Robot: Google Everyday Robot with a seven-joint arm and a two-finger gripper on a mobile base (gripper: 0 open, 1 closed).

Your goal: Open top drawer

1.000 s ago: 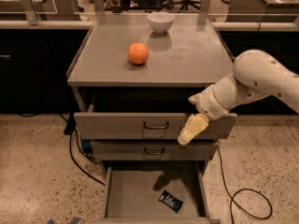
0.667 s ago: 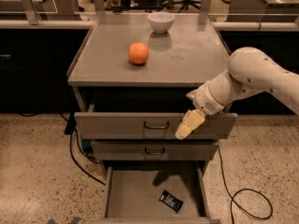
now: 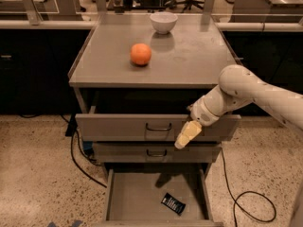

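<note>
The top drawer [image 3: 118, 126] is the widest gray drawer, just under the cabinet top. It stands out a little from the frame, with a dark gap above its front. Its small dark wire handle [image 3: 158, 126] is at the front's centre. My gripper [image 3: 186, 135], cream-coloured and pointing down and to the left, hangs in front of the drawer's right half. It is a short way right of the handle and does not touch it. The white arm [image 3: 246, 91] reaches in from the right.
An orange [image 3: 140, 54] and a white bowl [image 3: 164, 22] sit on the cabinet top [image 3: 189, 56]. The narrower middle drawer [image 3: 123, 152] is nearly shut. The bottom drawer [image 3: 137, 197] is pulled far out with a dark packet [image 3: 173, 204] in it. Cables [image 3: 246, 197] lie on the floor.
My arm and gripper have shifted a little to the left, closer to the top drawer's handle. The drawers, the orange and the bowl have not moved.
</note>
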